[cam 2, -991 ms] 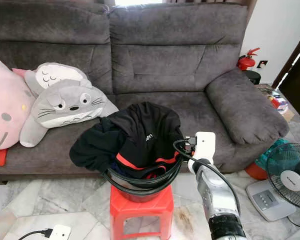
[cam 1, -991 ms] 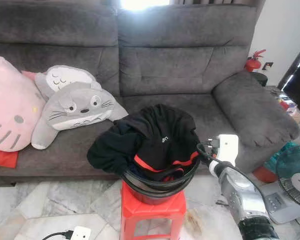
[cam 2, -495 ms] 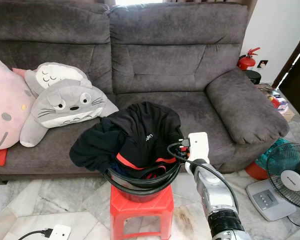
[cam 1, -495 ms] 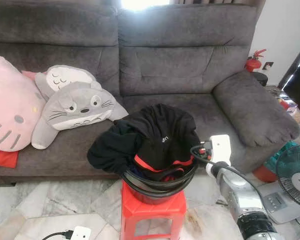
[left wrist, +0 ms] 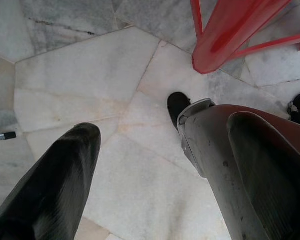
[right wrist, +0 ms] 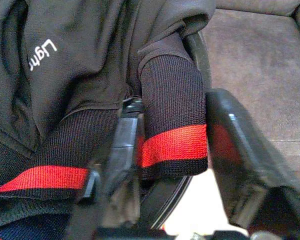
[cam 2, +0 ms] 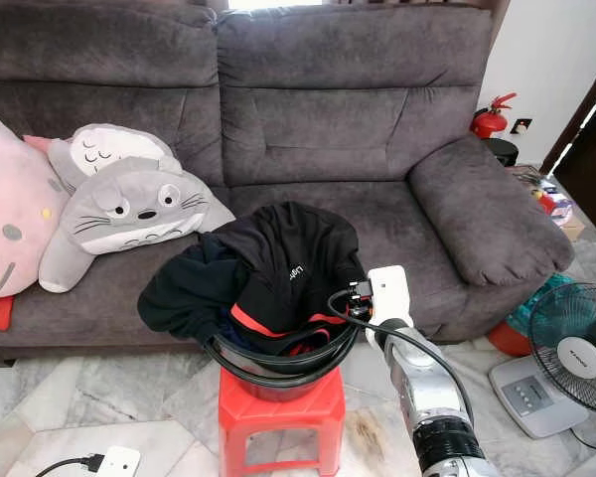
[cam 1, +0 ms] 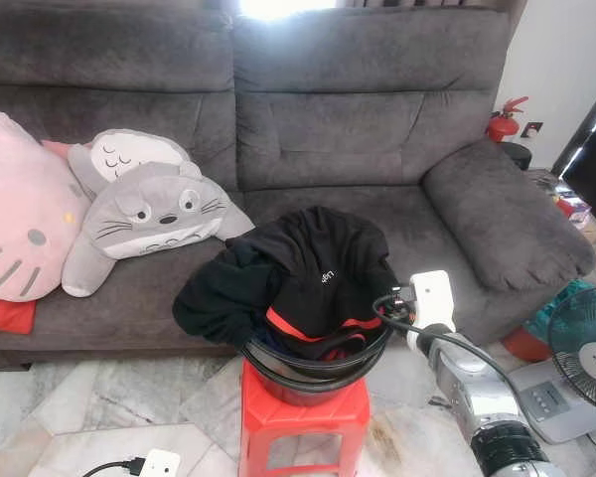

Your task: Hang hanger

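1. The black bucket (cam 1: 313,376) on the red stool (cam 1: 303,422) is heaped with black clothes (cam 1: 298,273) that spill over its rim on the robot's left, so nothing can pass straight down into it.
2. The right hand (right wrist: 172,165) has its fingers spread around a red-striped cuff (right wrist: 174,130) at the bucket rim.
3. The sofa seat (cam 1: 427,234) between bucket and armrest (cam 1: 507,214) lies bare.
4. Plush cushions (cam 1: 129,204) crowd the sofa's left end.
5. A fan (cam 1: 586,363) stands on the floor to the right.

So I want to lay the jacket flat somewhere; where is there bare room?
The sofa's middle seat behind the black bucket and the right seat beside the armrest are bare. The left seat is crowded by the grey plush and pink plush. The right gripper is at the bucket's rim.
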Available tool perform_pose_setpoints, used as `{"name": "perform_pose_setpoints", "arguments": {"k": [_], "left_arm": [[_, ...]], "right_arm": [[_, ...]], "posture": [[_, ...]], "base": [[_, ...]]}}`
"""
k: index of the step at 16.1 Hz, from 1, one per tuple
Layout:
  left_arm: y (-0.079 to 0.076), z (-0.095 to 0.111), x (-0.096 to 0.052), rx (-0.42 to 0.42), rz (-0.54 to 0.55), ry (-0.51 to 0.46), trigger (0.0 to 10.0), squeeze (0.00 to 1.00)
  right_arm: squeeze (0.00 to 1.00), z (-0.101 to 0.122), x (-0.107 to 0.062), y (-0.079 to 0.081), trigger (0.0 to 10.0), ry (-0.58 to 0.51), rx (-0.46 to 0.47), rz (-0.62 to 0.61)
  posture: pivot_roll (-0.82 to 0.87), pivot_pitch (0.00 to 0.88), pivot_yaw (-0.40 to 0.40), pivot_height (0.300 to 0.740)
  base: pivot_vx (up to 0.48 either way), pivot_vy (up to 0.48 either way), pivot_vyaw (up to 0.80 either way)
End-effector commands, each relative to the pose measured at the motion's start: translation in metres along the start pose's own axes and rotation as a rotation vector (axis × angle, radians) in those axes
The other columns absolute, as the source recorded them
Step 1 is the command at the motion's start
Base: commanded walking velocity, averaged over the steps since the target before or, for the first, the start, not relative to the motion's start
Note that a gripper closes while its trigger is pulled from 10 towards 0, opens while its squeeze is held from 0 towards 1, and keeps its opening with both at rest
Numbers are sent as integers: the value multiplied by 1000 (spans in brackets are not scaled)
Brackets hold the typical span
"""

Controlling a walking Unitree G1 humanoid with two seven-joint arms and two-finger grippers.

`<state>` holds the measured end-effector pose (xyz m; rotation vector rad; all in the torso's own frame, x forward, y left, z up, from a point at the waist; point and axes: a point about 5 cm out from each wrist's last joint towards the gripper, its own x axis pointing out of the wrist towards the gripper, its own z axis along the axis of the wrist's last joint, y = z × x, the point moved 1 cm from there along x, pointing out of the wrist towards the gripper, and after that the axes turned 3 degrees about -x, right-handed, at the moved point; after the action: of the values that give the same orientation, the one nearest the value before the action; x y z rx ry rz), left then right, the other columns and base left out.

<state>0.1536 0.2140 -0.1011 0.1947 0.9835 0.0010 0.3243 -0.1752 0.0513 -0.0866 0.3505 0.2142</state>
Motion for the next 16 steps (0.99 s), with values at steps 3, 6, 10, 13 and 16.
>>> {"name": "perform_pose_setpoints", "arguments": {"k": [3, 6, 10, 13, 16], "left_arm": [[-5, -11, -2, 4, -22, 44, 10000, 0], [-5, -11, -2, 5, -25, 45, 10000, 0], [-5, -11, -2, 6, -25, 45, 10000, 0], [-5, -11, -2, 8, -21, 45, 10000, 0], [-4, -11, -2, 11, -18, 44, 10000, 0]], "right_arm": [[0, 1, 1, -1, 0, -1, -10, 6], [0, 1, 1, 0, 0, -6, -8, 9], [0, 4, 3, 3, 0, -18, -7, 19], [0, 15, 4, 5, 0, -66, -8, 24], [0, 40, 4, 3, 0, -167, 11, 9]], "posture": [[-100, 31, -47, 740], [-99, 27, -46, 740], [-99, 28, -46, 740], [-98, 32, -45, 740], [-103, 32, -43, 740]], "base": [[0, 0, 0], [0, 0, 0], [0, 0, 0], [0, 0, 0], [0, 0, 0]]}}
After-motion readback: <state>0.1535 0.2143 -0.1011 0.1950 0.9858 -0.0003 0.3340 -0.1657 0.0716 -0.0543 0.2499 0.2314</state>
